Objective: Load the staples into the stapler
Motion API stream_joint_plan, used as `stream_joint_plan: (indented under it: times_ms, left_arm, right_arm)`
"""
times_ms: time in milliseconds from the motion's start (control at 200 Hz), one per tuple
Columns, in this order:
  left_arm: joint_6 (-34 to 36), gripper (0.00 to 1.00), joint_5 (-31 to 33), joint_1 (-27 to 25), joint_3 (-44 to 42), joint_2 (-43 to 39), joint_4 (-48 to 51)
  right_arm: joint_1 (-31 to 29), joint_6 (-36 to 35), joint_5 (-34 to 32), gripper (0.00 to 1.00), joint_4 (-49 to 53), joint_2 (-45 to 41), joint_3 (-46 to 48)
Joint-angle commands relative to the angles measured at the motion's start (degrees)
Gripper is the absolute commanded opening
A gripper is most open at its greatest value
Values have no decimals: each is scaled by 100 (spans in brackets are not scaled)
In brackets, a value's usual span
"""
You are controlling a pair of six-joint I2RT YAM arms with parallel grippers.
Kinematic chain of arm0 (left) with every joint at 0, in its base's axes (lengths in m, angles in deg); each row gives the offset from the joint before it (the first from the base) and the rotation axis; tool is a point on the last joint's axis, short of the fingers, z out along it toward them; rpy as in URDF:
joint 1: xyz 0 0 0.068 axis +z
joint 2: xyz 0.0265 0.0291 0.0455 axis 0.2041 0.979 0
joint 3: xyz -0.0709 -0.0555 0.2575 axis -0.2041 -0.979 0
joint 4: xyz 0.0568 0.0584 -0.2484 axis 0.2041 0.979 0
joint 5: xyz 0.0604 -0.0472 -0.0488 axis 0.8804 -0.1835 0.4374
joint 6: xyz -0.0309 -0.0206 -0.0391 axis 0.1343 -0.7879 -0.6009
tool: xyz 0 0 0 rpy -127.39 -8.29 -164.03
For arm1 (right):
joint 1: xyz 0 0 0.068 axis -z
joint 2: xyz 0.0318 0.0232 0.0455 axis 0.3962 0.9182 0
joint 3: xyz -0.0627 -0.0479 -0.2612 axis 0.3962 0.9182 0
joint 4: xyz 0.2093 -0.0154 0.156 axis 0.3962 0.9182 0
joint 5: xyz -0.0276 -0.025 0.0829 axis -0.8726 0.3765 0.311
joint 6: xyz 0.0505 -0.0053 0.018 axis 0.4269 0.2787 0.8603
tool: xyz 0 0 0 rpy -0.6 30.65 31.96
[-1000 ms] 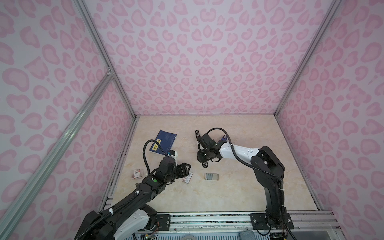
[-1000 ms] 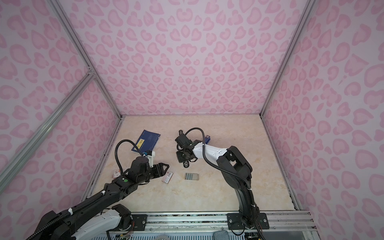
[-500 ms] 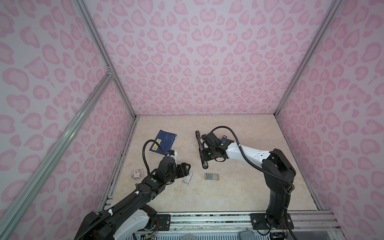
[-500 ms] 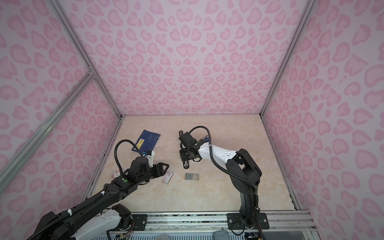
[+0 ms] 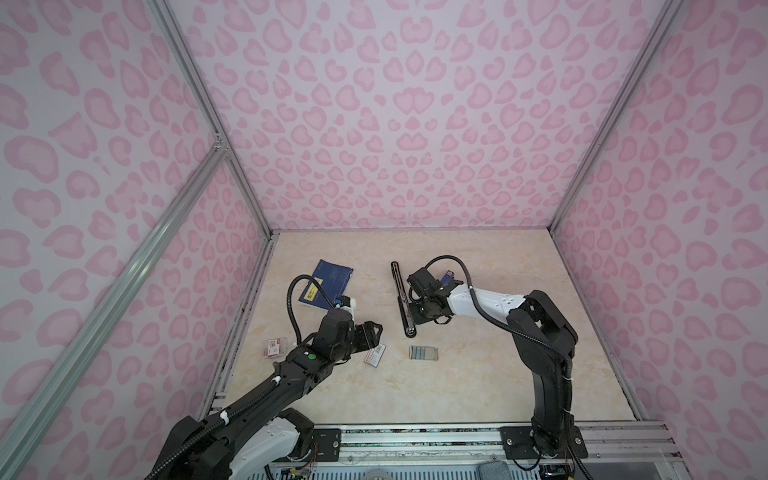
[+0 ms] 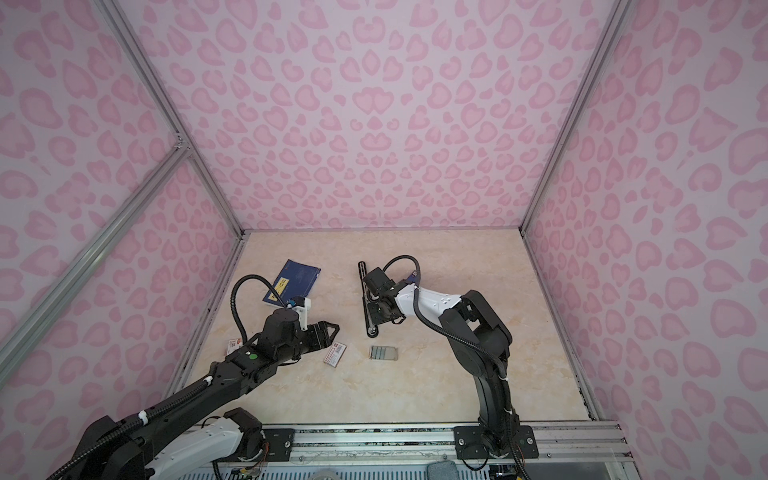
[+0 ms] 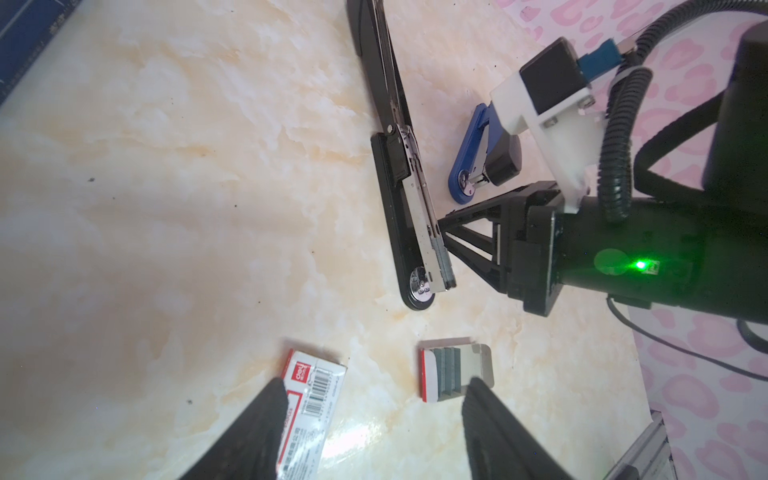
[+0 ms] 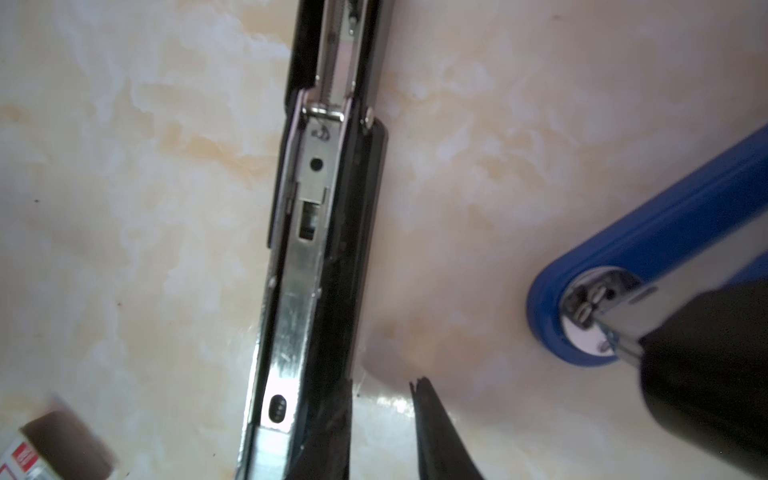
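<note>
staples (image 7: 445, 368): grey strips in open cardboard tray (image 7: 480, 353) near opened black stapler (image 7: 409, 216) | left gripper (image 7: 376, 381) spread wide, nearby | right gripper (image 7: 445, 228) at stapler, closure unclear | likely light, brittle; pinch long sides

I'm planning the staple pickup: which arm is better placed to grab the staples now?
Left. The left gripper is open right beside the staples, with its fingers pointing towards them. The right gripper is at the open stapler, farther from the staples.
</note>
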Motion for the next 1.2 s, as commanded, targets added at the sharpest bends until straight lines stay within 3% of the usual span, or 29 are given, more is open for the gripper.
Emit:
stream_joint_plan:
  times_ms: [0,350,505,800,970,1195]
  left_arm:
    - [-1,71,202,1,109,45,117]
    - [362,73,684,11,666,251,735]
    - [568,74,795,17,916,462,958]
    - [1023,75,796,-27,1149,1306,816]
    - [1345,72,1032,-220,1050,1581,360]
    - [1552,71,1317,-336,1499,2240,341]
  right_arm:
    - [-143,-29,206,29,-118,109,-86]
    - [-682,24,824,32,-282,632,-1044]
    - [-658,-18,902,37,-424,469,-992]
    - [8,381,1473,40,-1477,-601,536]
    - [458,630,2125,40,-2044,-624,972]
    - [813,709,1844,40,-2163,-331,956]
